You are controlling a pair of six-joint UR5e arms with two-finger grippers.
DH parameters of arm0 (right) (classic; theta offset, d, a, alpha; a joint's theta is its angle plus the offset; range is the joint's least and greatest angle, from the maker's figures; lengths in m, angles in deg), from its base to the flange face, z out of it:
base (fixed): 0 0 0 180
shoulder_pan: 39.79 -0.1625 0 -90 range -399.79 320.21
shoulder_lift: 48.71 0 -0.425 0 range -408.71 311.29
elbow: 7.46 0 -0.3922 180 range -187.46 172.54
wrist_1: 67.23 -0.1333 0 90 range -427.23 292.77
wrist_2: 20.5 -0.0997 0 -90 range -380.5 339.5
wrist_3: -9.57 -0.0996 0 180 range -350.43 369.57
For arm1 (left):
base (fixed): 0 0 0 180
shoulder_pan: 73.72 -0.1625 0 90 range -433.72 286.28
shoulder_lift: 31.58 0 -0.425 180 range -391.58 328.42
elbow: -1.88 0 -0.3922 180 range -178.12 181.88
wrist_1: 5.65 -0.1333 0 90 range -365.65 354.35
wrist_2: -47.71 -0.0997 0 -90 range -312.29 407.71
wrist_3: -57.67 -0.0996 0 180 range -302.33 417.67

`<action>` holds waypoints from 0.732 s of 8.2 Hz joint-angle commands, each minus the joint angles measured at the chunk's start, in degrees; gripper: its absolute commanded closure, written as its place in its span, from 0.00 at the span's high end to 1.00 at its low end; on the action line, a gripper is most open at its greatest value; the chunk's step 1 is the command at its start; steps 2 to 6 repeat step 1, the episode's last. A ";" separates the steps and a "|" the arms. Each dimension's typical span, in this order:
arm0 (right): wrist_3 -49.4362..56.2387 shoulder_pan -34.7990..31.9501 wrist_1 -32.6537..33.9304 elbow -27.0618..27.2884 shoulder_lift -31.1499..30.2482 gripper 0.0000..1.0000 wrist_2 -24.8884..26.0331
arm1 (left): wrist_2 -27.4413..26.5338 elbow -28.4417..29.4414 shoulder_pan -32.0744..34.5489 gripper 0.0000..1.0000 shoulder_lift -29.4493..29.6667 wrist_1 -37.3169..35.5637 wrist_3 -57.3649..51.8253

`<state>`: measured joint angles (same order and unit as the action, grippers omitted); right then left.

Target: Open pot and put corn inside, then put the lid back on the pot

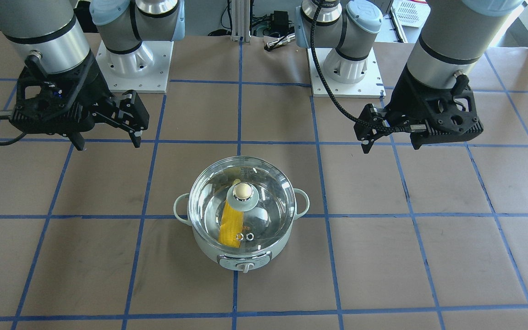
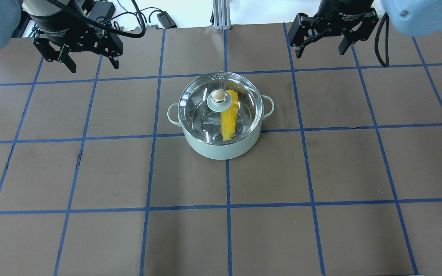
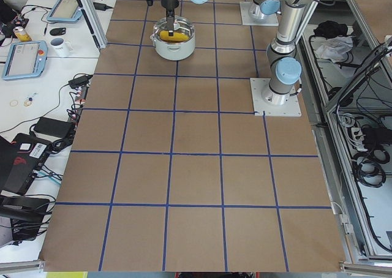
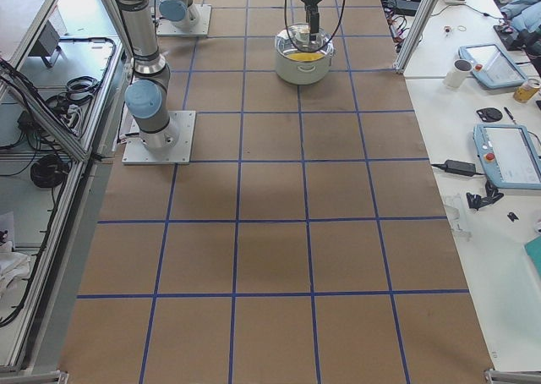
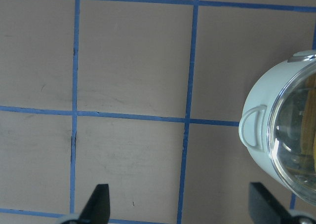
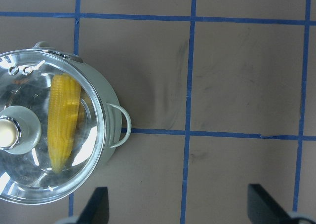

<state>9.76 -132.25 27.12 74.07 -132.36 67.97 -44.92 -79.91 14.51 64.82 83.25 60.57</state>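
Observation:
The pale mint-green pot (image 1: 209,250) stands mid-table with its control knob facing away from the robot. The clear glass lid (image 1: 268,192) with a beige knob sits on it. The yellow corn (image 1: 231,228) lies inside, seen through the glass, and it also shows in the overhead view (image 2: 229,119). My left gripper (image 2: 94,68) is open and empty, raised to the pot's left. My right gripper (image 2: 319,53) is open and empty, raised to the pot's right. The right wrist view shows the corn (image 6: 64,125) under the lid (image 6: 29,184). The left wrist view shows the pot's side handle (image 5: 253,128).
The brown table surface (image 2: 90,172) carries a blue tape grid. The arm bases (image 1: 135,64) stand at the robot's side of the table. Side benches with tablets and cables (image 3: 37,57) lie beyond the table's edge.

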 commanded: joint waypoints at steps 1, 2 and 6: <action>-0.02 0.00 1.18 0.03 0.16 1.00 0.12 | -0.01 -0.13 0.01 1.00 0.28 -0.12 0.00; -0.02 0.00 1.18 0.03 0.16 1.00 0.12 | -0.01 -0.13 0.01 1.00 0.28 -0.12 0.00; -0.02 0.00 1.18 0.03 0.16 1.00 0.12 | -0.01 -0.13 0.01 1.00 0.28 -0.12 0.00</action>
